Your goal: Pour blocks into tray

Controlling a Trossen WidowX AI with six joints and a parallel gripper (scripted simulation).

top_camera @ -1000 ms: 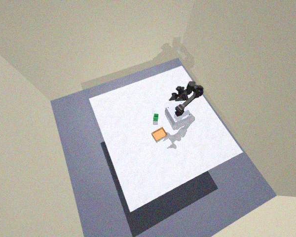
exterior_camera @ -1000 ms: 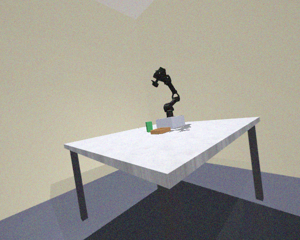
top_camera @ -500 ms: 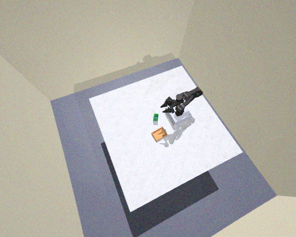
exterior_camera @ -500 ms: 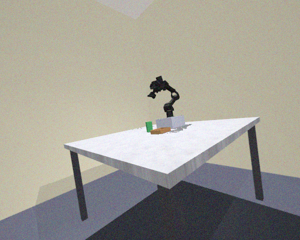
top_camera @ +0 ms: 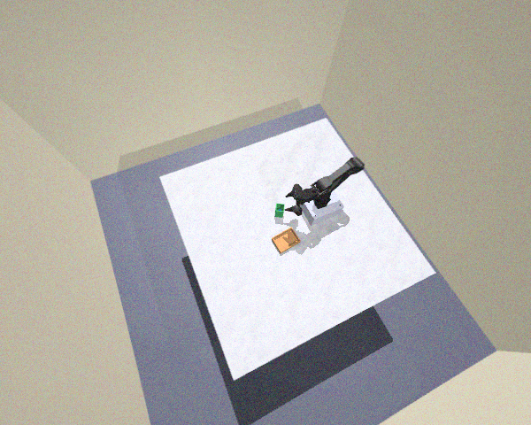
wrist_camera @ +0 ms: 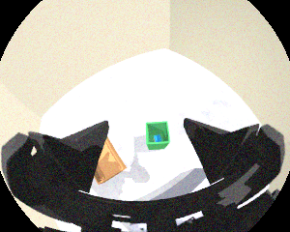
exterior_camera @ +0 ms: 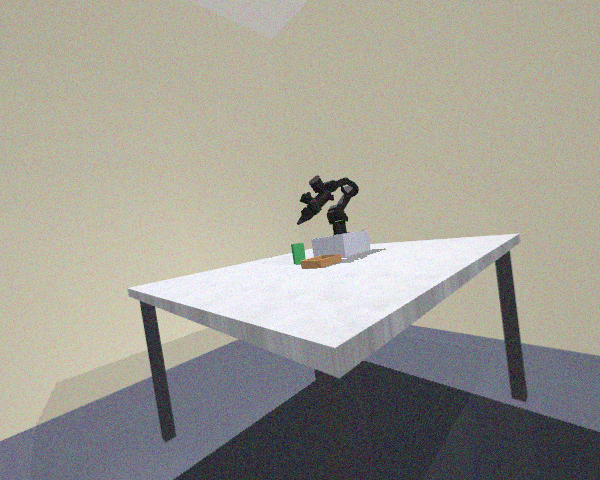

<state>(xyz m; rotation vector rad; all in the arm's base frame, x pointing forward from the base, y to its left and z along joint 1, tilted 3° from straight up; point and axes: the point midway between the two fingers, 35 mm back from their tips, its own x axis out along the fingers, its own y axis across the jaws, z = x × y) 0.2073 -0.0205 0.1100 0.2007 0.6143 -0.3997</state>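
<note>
You're holding the claw (top_camera: 286, 202) (exterior_camera: 298, 223) (wrist_camera: 147, 123) wide and empty above the upright cup (top_camera: 280, 211) (exterior_camera: 297, 254) (wrist_camera: 159, 133), which is standing near the tray (top_camera: 277, 248) (exterior_camera: 311, 264) (wrist_camera: 117, 154). If you're descending off-centre, a fingertip may be knocking the cup over, spilling its blocks outside the tray.

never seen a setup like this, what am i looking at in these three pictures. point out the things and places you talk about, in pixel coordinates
This is a single black robot arm (top_camera: 334, 179) (exterior_camera: 348, 187) mounted on a pale block (top_camera: 328, 208) (exterior_camera: 355, 244). One picture looks down from above, one from beyond the table (top_camera: 238, 292) (exterior_camera: 290, 304), and one from the arm's wrist. On the table stand a green square cup (top_camera: 280, 211) (exterior_camera: 297, 254) (wrist_camera: 158, 147), with something blue inside, and a shallow orange tray (top_camera: 282, 243) (exterior_camera: 313, 264) (wrist_camera: 109, 169). The end effector (top_camera: 286, 202) (wrist_camera: 147, 123) is open above the table, holding nothing.
</note>
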